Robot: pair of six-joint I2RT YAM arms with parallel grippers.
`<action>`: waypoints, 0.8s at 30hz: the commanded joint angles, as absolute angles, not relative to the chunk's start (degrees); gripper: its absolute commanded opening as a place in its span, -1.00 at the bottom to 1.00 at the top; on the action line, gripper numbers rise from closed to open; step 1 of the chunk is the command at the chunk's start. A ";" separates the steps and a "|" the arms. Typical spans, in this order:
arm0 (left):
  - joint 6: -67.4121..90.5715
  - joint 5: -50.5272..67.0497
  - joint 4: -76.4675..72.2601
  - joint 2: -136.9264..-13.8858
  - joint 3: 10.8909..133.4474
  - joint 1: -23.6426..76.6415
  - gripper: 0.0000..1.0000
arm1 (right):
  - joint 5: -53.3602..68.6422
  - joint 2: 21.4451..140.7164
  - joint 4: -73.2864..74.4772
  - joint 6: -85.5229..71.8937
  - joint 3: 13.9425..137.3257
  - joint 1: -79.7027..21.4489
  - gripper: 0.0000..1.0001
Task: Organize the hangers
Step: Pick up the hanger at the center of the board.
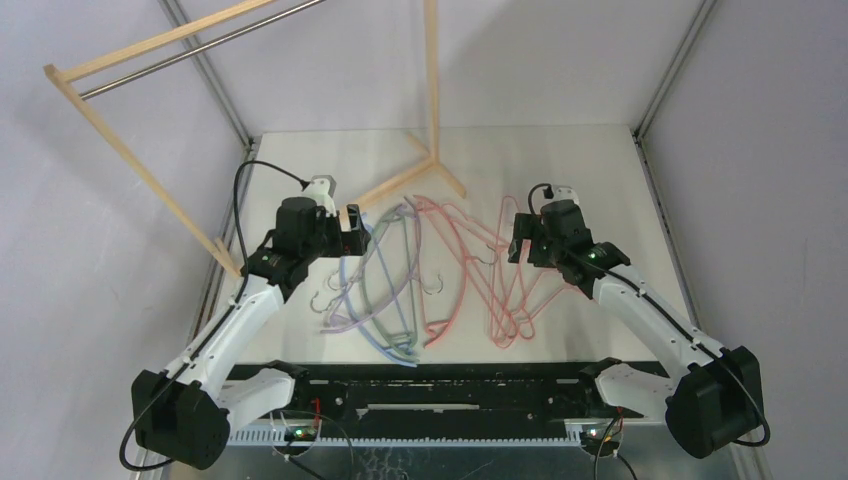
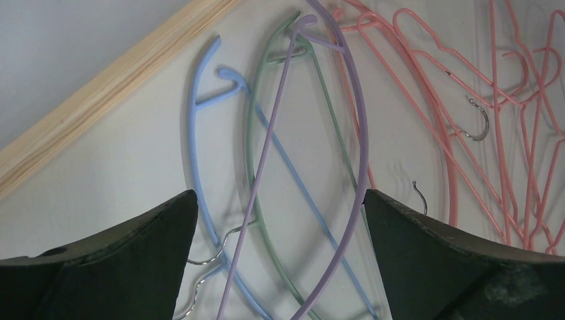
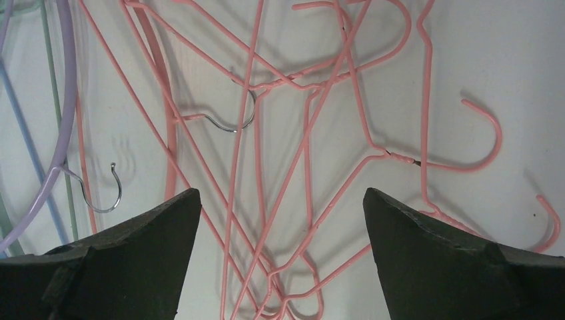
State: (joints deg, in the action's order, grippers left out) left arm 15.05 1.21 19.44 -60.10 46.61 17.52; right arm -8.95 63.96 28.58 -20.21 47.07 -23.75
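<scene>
- Top external: the hangers [image 1: 463, 268] lay tangled flat on the table [image 1: 600, 180] between both arms; the overlaps hid the count.
- Left wrist: the left gripper [image 2: 280, 200] gaped empty over the lilac hanger [image 2: 362, 133]. It looked light, stiff and slick; its shoulder seemed the best hold.
- Right wrist: the right gripper [image 3: 280, 200] hung wide and empty above the pink wire hangers [image 3: 303, 85]. They looked springy and snag-prone, their lower ends cut off.

The wooden rack [image 1: 432, 80] runs off the top edge; tangled pink hangers [image 1: 505, 285] cannot be counted

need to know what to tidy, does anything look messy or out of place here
Yes: the hangers lie flat on the table in an overlapping tangle, pink wire hangers crossing each other, while the rack's metal rod holds none in view.
</scene>
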 commanded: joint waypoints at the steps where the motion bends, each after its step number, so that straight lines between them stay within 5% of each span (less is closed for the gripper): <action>1: 14.89 0.98 17.83 -59.33 49.50 17.80 0.99 | -10.84 63.51 28.68 -23.96 46.75 -23.29 1.00; 4: 14.85 1.02 17.80 -59.28 49.31 17.83 1.00 | -8.17 63.49 28.10 -25.02 45.49 -20.85 0.96; 11: 14.72 0.82 17.84 -58.36 47.94 17.80 0.99 | 2.30 67.52 28.37 -29.79 43.97 -9.33 0.45; 24: 13.45 -1.07 19.07 -57.03 47.63 17.78 0.99 | 3.42 78.47 27.36 -31.95 48.71 -9.15 0.05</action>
